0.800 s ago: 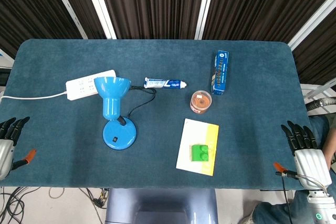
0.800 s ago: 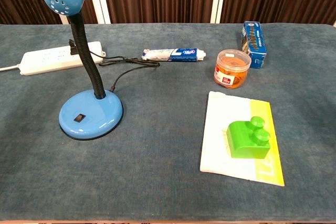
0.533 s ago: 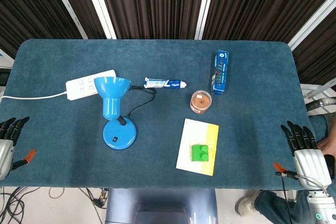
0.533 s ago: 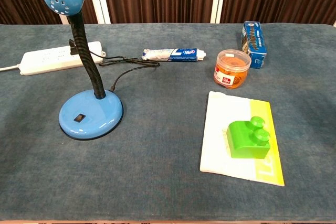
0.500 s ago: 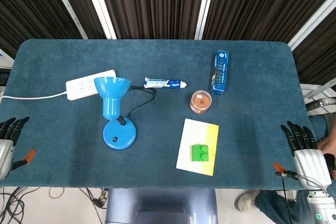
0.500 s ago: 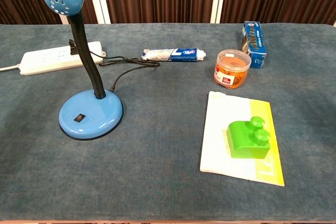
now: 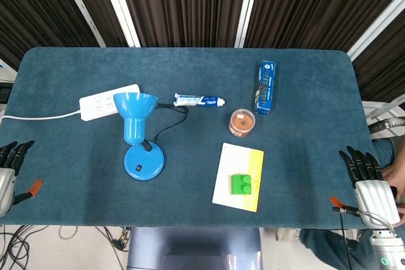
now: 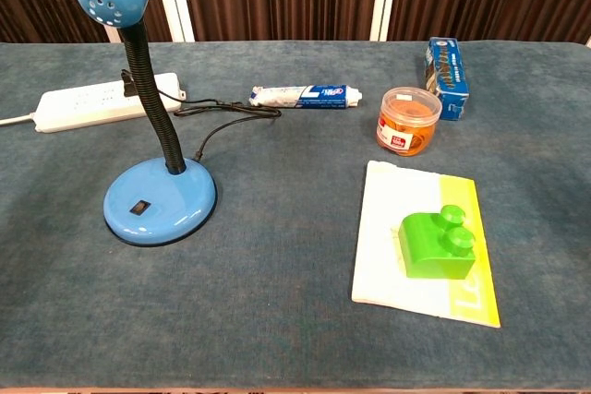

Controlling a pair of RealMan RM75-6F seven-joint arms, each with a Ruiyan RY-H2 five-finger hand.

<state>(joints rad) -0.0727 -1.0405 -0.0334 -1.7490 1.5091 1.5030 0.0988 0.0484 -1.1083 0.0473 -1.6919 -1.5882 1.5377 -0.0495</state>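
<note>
My left hand [image 7: 9, 175] hangs off the table's front left corner, fingers spread, holding nothing. My right hand [image 7: 367, 184] hangs off the front right corner, fingers spread too, empty. Neither hand shows in the chest view. Nearest the left hand is a white power strip, then a blue desk lamp [image 7: 138, 133] [image 8: 152, 89]. A green toy block [image 7: 241, 184] [image 8: 436, 244] lies on a white and yellow booklet [image 7: 228, 165] [image 8: 388, 228], well left of the right hand.
The white power strip [image 7: 101, 102] [image 8: 88, 102] lies back left with the lamp's black cord. A toothpaste tube [image 7: 199, 100] [image 8: 303, 96], an orange round tub [image 7: 242, 122] [image 8: 407, 121] and a blue box [image 7: 266, 86] [image 8: 445, 65] sit further back on the blue table [image 7: 304, 150].
Both hands and all the things on the table stay put. A person's leg and hand shift beside my right hand, off the table's edge.
</note>
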